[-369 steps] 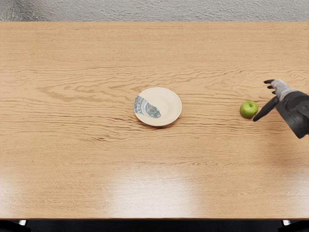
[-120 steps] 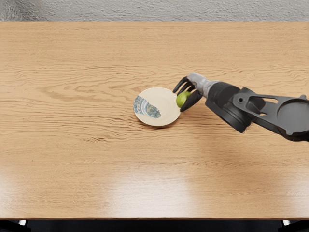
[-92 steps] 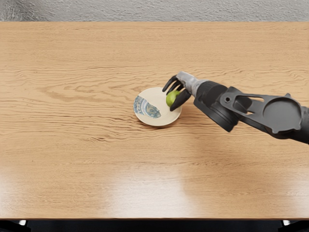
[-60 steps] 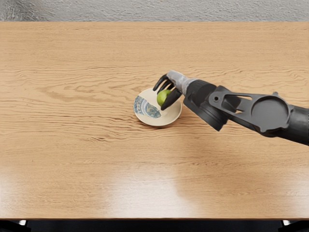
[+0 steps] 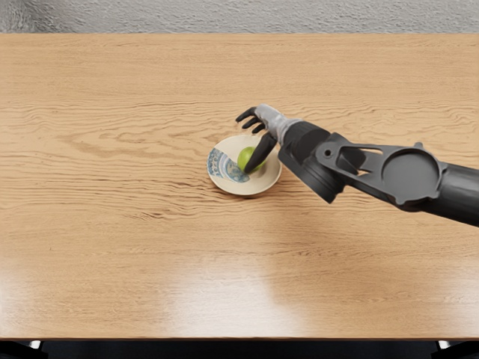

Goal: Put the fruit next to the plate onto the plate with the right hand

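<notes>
Head view of the workspace. The right arm [image 5: 389, 173] is reaching in from the right edge of the picture and is stretching leftward across the wooden table [image 5: 112, 224], its dark, bulky forearm lying to the right of the hand. The right hand [image 5: 260, 129] is hovering over the far right rim of the plate [image 5: 241, 188]. Its fingers [image 5: 247, 116] are spreading out and pointing left and away from the fruit, closing around nothing. The thumb [image 5: 260, 153] is slanting down along the right side of the green apple [image 5: 245, 158]; whether it is touching the fruit cannot be told. The hand is thus showing a released, relaxed state. The green apple is sitting on the plate, just below the hand and slightly to its left, near the plate's middle. A blue-grey pattern [image 5: 224, 166] is covering the part of the plate farthest from the hand, just beside the apple. The plate is lying flat on the table, directly beneath the hand. A grey textured strip [image 5: 224, 15] is running beyond the table's far edge, well apart from the hand.
</notes>
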